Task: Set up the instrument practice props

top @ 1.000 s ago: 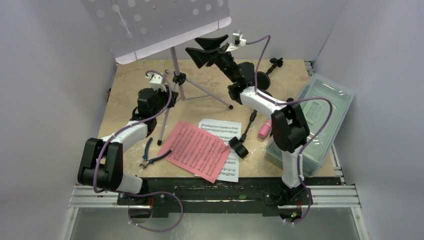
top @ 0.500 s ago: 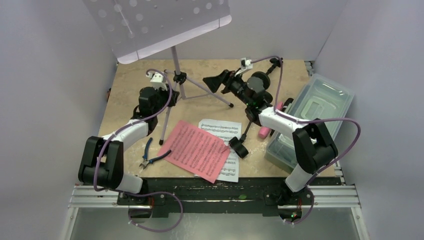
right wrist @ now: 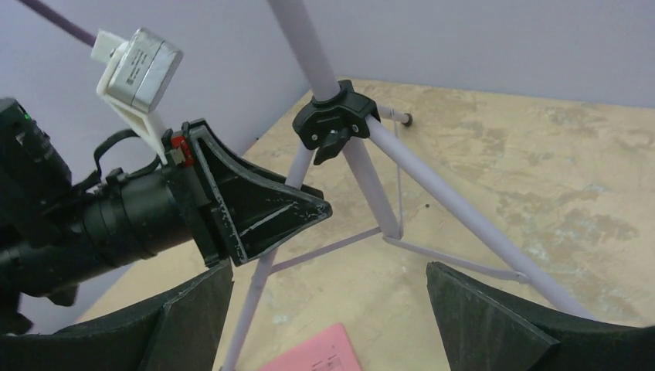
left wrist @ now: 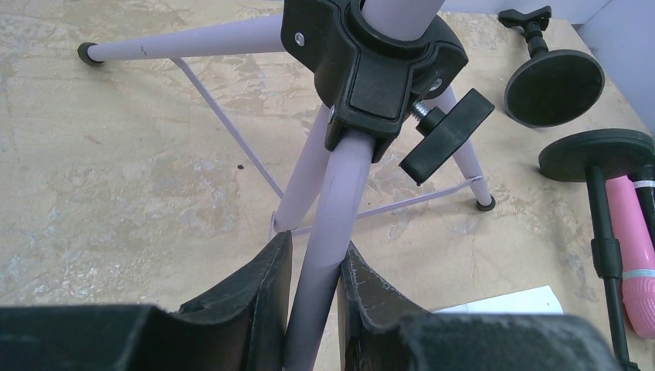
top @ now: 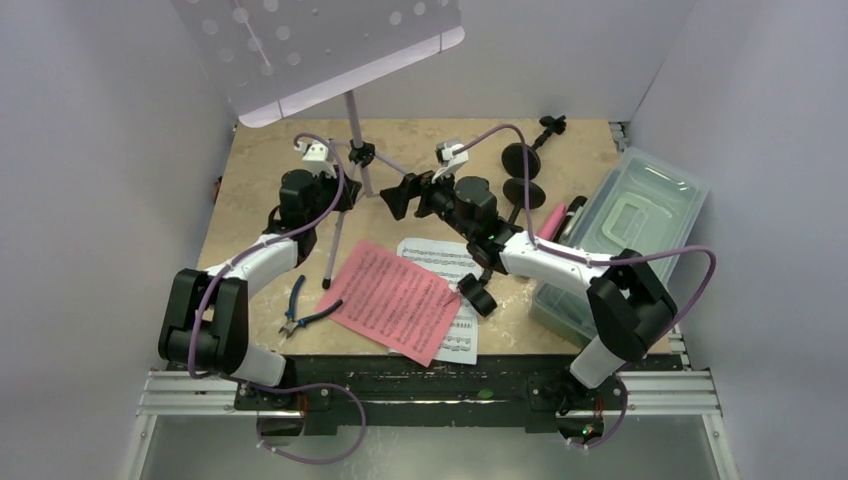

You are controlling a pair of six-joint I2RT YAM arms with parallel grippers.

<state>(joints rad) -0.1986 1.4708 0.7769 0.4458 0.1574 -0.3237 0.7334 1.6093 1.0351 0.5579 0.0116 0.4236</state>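
Observation:
The lavender music desk (top: 330, 50) stands at the back on slim tripod legs (top: 335, 240). My left gripper (top: 338, 196) is shut on one tripod leg (left wrist: 328, 232) just below the black hub (left wrist: 371, 62); both fingers (left wrist: 270, 278) press on it. My right gripper (top: 402, 195) is open and empty, close to the tripod's right side, with the legs (right wrist: 432, 193) and the left gripper (right wrist: 263, 212) ahead of it. The pink page (top: 395, 300) lies over the white page (top: 440, 258). The black end of a round-based pole lies beside them. A pink microphone (top: 552, 218) lies by the tub.
Two black round-based poles (top: 520, 157) (top: 524, 192) are at the back right, also in the left wrist view (left wrist: 554, 86). The clear plastic tub (top: 640, 225) fills the right side. Blue-handled pliers (top: 305, 310) lie front left. Walls enclose the table on three sides.
My right arm came down from high beside the music desk, its open gripper now next to the tripod. My left gripper kept hold of the leg.

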